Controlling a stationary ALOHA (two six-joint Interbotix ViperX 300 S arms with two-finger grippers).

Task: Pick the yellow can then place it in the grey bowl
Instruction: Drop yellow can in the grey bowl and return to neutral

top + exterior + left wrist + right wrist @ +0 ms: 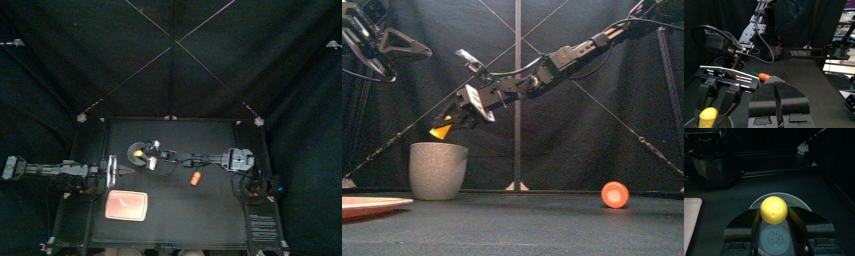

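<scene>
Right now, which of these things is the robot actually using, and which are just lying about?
In the job: small yellow can, clamped in the right gripper; tall grey speckled cup, below it.
Lying about: flat pink tray; small orange toy; left gripper, shut, idle at the table's left.

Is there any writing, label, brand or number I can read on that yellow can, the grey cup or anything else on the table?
None: no text can be read here. The yellow can, the grey bowl, the pink tray and the small orange toy all show plain surfaces, with no label visible in these views.
</scene>
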